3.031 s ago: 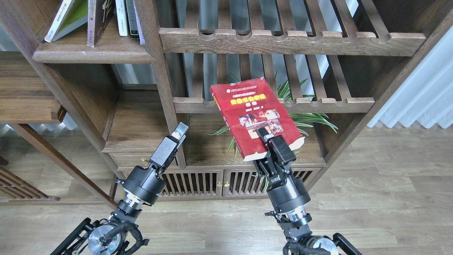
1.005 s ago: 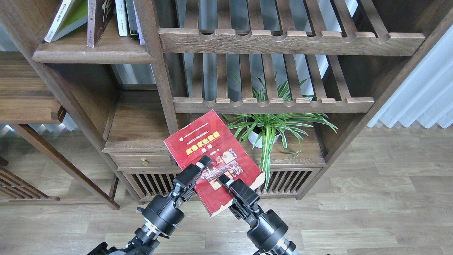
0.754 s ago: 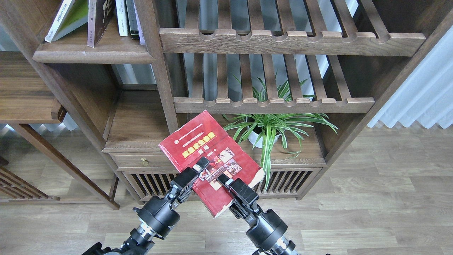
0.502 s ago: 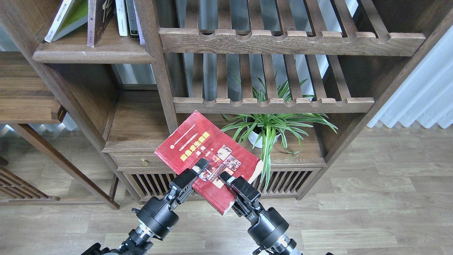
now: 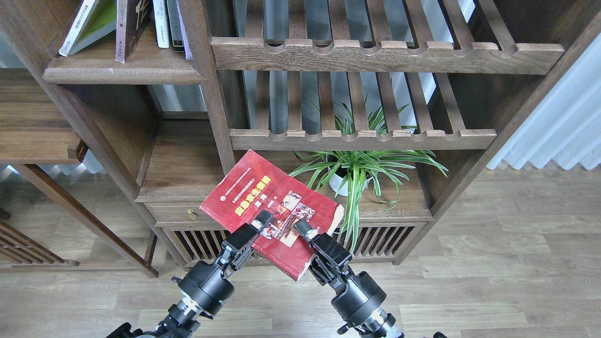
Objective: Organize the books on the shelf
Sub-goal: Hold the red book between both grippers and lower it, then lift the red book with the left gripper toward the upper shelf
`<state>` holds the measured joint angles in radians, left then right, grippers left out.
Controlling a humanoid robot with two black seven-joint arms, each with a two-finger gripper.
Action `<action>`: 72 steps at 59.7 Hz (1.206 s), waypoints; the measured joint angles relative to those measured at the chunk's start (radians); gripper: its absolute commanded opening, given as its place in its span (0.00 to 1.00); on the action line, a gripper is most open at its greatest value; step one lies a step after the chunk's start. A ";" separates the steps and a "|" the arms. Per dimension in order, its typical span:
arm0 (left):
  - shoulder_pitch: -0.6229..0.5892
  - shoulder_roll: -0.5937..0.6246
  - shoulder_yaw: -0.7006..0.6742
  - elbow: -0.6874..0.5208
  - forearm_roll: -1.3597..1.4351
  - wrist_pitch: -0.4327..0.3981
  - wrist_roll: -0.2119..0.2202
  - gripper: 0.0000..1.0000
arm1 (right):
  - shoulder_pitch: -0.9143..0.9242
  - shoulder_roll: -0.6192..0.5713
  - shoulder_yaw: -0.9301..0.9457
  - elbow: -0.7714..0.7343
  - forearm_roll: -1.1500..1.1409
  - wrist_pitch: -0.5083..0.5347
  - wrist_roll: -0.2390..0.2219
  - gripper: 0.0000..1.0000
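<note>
The red book (image 5: pixel 256 192) with small photos is held flat and tilted in front of the low cabinet. My left gripper (image 5: pixel 261 219) clamps its lower left edge, one finger lying on the cover. My right gripper (image 5: pixel 300 227) clamps its lower right edge the same way. The shelf (image 5: pixel 124 71) is the dark plank at top left. On it the yellow-green and white book (image 5: pixel 89 23) leans right, beside the dark maroon book (image 5: pixel 131 26) and several thin books (image 5: pixel 168 23).
Two slatted racks (image 5: pixel 385 55) (image 5: pixel 361 139) fill the middle of the bookcase. A potted spider plant (image 5: pixel 357 169) stands under the lower rack, just right of the book. A drawer cabinet (image 5: pixel 188 213) is below left. A white curtain (image 5: pixel 558 117) hangs at right.
The red book came down and left from in front of the lower rack, uncovering the plant. My left gripper took hold of it too. Since then the book has turned counterclockwise.
</note>
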<state>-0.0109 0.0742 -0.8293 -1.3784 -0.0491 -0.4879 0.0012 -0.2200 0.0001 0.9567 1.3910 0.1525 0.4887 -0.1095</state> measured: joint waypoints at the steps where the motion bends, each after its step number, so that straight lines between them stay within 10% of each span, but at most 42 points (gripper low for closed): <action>1: 0.001 0.000 0.000 0.000 0.000 0.000 0.000 0.06 | 0.000 0.000 0.000 0.000 0.000 0.000 0.000 0.72; 72: -0.026 0.309 -0.291 -0.002 0.137 -0.001 0.039 0.05 | 0.138 -0.002 0.038 -0.178 -0.010 0.000 -0.001 0.81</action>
<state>-0.0374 0.3829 -1.1205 -1.3806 0.0874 -0.4890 0.0401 -0.0818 -0.0017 0.9944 1.2129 0.1426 0.4889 -0.1105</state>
